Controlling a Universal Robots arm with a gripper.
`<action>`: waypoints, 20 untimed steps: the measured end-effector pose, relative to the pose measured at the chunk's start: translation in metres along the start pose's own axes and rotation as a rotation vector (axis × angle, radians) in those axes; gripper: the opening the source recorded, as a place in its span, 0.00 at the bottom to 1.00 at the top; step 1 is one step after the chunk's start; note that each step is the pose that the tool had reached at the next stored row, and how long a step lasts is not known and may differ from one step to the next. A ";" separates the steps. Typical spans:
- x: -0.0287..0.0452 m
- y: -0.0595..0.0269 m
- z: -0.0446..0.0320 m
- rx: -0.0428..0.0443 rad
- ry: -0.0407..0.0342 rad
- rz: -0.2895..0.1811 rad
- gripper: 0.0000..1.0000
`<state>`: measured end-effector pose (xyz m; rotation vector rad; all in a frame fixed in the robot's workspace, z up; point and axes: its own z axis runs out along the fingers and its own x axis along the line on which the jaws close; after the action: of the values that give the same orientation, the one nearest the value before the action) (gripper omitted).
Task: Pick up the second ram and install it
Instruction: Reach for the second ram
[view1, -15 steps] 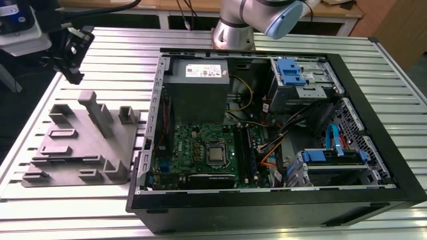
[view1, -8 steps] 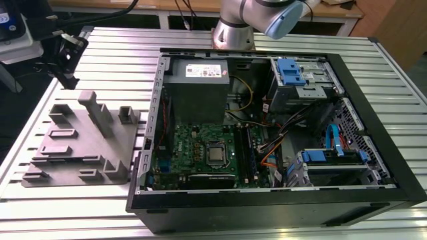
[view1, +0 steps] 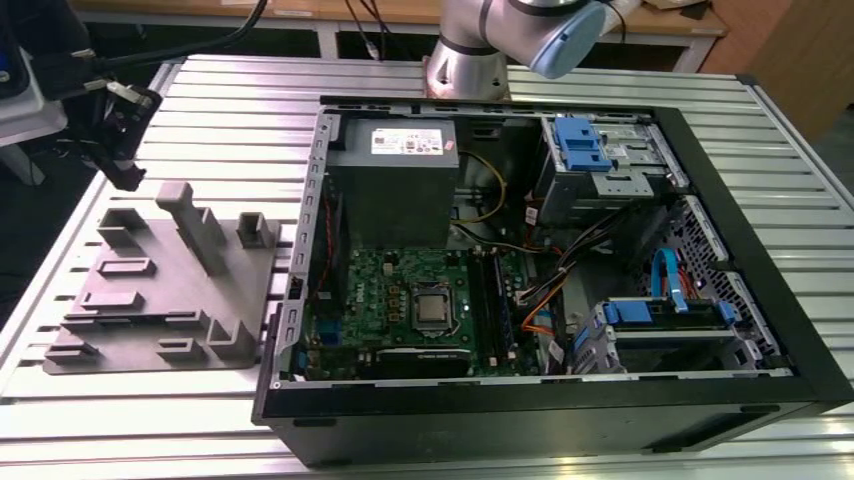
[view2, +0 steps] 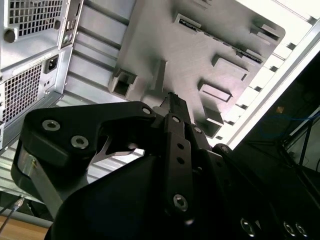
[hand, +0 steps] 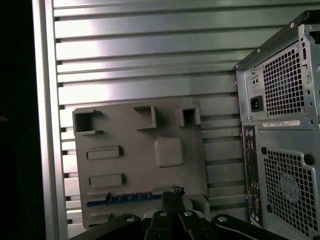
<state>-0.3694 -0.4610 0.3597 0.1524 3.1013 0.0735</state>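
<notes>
My gripper (hand: 173, 194) hovers over the grey fixture (hand: 130, 170), fingers pinched together, looks empty. Second ram not grabbed yet, so no install either.

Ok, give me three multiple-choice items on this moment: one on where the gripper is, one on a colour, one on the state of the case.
1. Where is the gripper relative to the computer case?
A. Inside it
B. Resting on its rim
C. Outside it, at the grey fixture

2. What colour is the drive-bay latch?
A. Blue
B. Red
C. Yellow

3. What state is the computer case in?
A. Closed, side panel on
B. Open, motherboard exposed
C. Open but stripped of parts

Answers:
1 C: both wrist views show the grey fixture just beyond the gripper, with the case's rear panel off to one side.
2 A: the latch is plainly blue in the exterior view.
3 B: the exterior view looks straight into the case onto the green motherboard.
</notes>
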 end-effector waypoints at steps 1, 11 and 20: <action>0.0007 -0.0016 0.0009 0.0000 0.0000 0.000 0.07; 0.0084 -0.0176 0.0126 0.0001 0.0001 0.000 0.07; 0.0195 -0.0271 0.0222 0.0000 0.0001 0.000 0.07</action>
<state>-0.3906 -0.4850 0.3355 0.1521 3.1013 0.0734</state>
